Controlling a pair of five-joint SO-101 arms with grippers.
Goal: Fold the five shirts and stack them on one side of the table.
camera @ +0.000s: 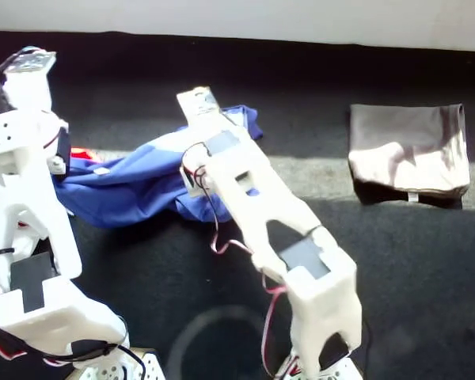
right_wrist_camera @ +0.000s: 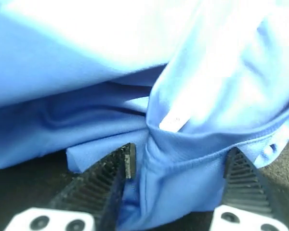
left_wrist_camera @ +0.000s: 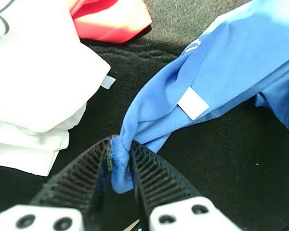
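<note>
Left gripper (left_wrist_camera: 119, 144) is pinching a bunched corner of the blue shirt (left_wrist_camera: 221, 67), its ribbed black fingers (left_wrist_camera: 156, 175) pressing together on the cloth. Right gripper (right_wrist_camera: 180, 153) is standing with its jaws spread wide, and a thick fold of the same blue fabric is lying in the gap between them without being squeezed.

In the high view the dark table (camera: 396, 277) is carrying everything, with a band of sunlight falling across its middle. The blue shirt is lying crumpled and unfolded on it, stretching from the left arm across to beneath the wrist of the right arm. Well apart from it, toward the table's right side, a folded grey shirt (camera: 408, 150) is resting flat by itself.

In the left wrist view a white shirt (left_wrist_camera: 33, 72) is lying in soft rumpled layers just beside the pinched corner, apart from the blue cloth, with bare table showing between them. A red garment (left_wrist_camera: 113, 19) is lying beyond the white shirt, touching it. A small white label (left_wrist_camera: 192, 102) is showing on the blue shirt near the held corner, and a smaller white tag (left_wrist_camera: 107, 82) is sticking out from the edge of the white shirt.
</note>
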